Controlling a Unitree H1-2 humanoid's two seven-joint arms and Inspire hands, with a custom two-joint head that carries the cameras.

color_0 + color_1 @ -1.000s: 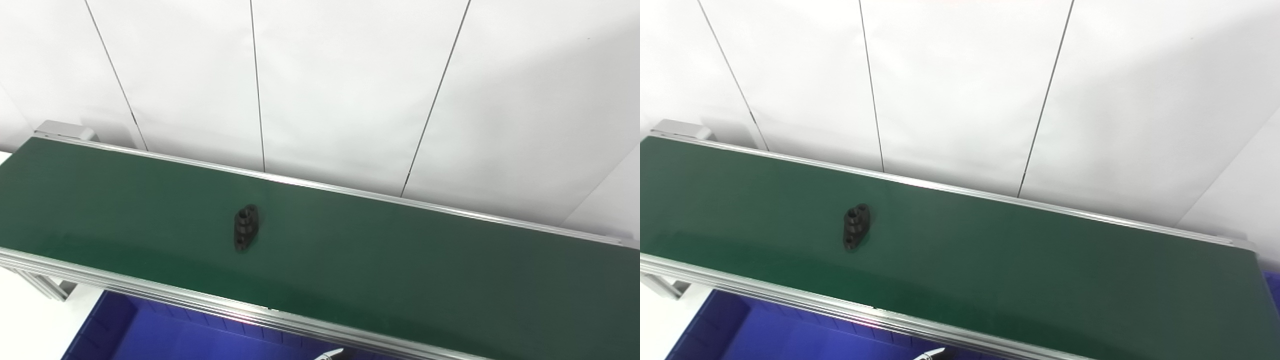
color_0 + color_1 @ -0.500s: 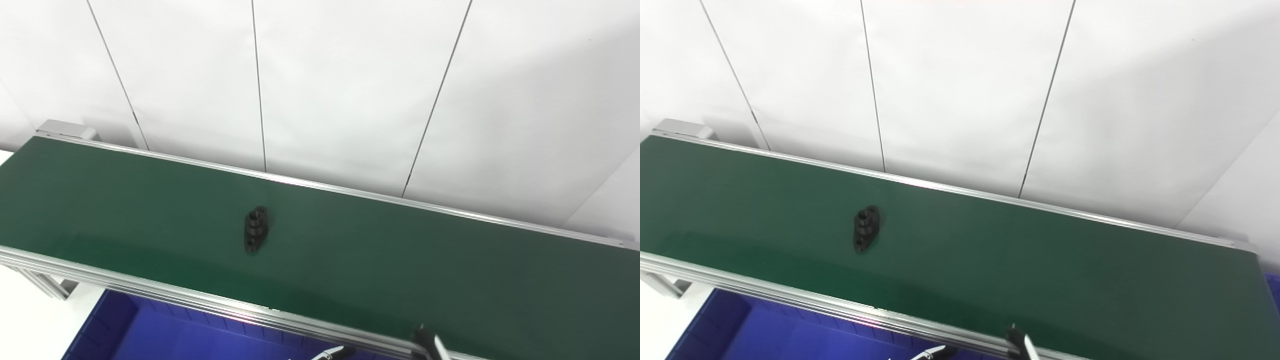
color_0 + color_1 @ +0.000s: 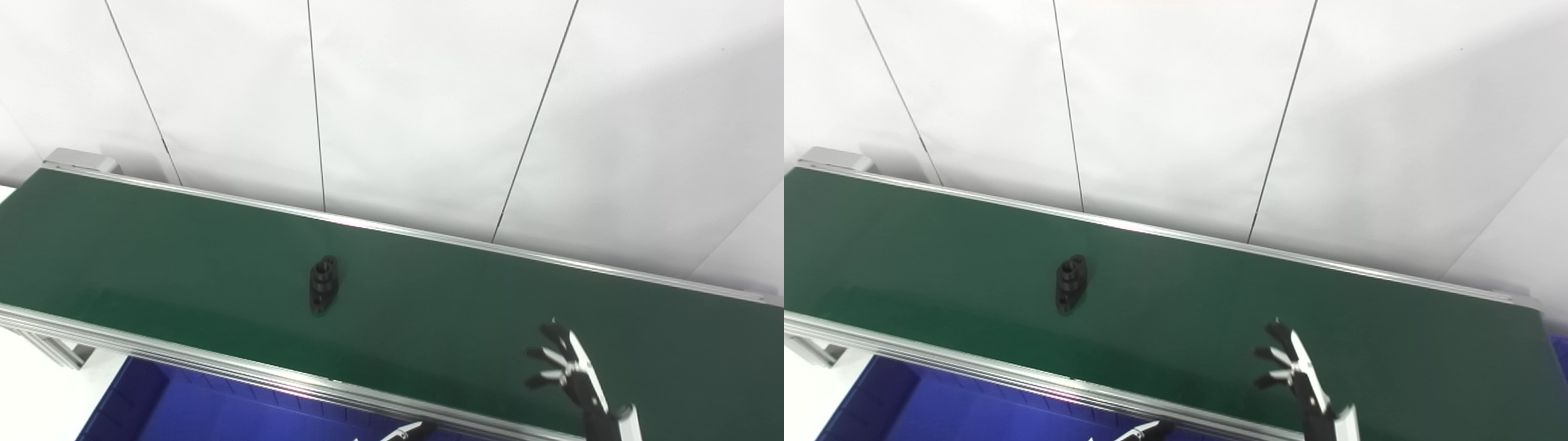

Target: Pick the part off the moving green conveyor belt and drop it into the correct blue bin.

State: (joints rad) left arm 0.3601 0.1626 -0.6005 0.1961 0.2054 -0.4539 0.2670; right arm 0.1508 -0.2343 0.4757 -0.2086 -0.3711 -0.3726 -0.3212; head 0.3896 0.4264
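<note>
A small black flanged part [image 3: 323, 285] lies on the green conveyor belt [image 3: 153, 251], left of its middle; it also shows in the right eye view [image 3: 1070, 285]. My right hand [image 3: 566, 367] is raised over the near right part of the belt, open with fingers spread and holding nothing. It is well to the right of the part and apart from it. Only a thin black and white fingertip of my left hand [image 3: 404, 432] shows at the bottom edge, below the belt's near rail; the rest of that hand is hidden.
A blue bin [image 3: 184, 410] sits below the belt's near aluminium rail [image 3: 184, 358] at the lower left. A sliver of another blue bin [image 3: 1559, 355] shows past the belt's right end. A white panelled wall stands behind the belt.
The black part has ridden to the right on the belt. My right hand has come up from the bottom edge over the belt, fingers spread. The left fingertip has barely moved.
</note>
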